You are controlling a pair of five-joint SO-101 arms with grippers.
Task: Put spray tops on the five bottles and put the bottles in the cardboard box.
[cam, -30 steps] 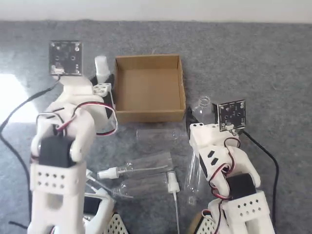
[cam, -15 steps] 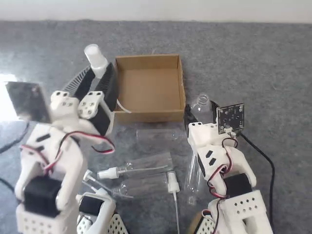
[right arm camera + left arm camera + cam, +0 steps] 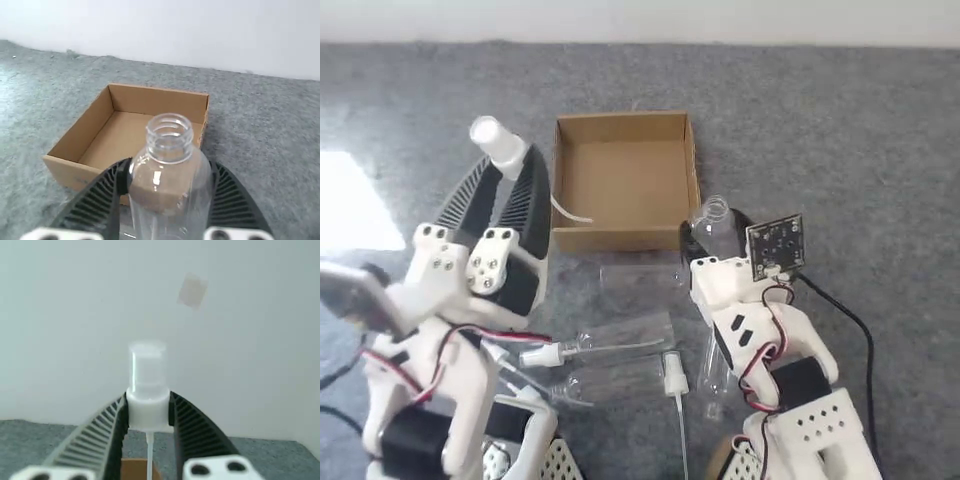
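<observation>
My left gripper (image 3: 506,162) is shut on a white spray top (image 3: 491,136), held upright in the air just left of the cardboard box (image 3: 622,120); its thin tube (image 3: 570,213) hangs toward the box's left wall. In the left wrist view the spray top (image 3: 148,385) sits clamped in the left gripper (image 3: 148,404). My right gripper (image 3: 712,232) is shut on an upright clear bottle (image 3: 713,216) with an open neck, at the box's front right corner. The right wrist view shows this bottle (image 3: 167,170) held in the right gripper (image 3: 167,177), with the empty box (image 3: 135,130) behind it.
Several clear bottles lie on the grey felt in front of the box: one (image 3: 640,275) close to its front wall, two (image 3: 620,335) between the arms, one (image 3: 715,360) by the right arm. Two loose-looking spray tops (image 3: 542,353) (image 3: 672,375) lie among them.
The left arm has tipped back and lifted, carrying the spray top up and to the left of the box. The right arm has shifted slightly left with its bottle.
</observation>
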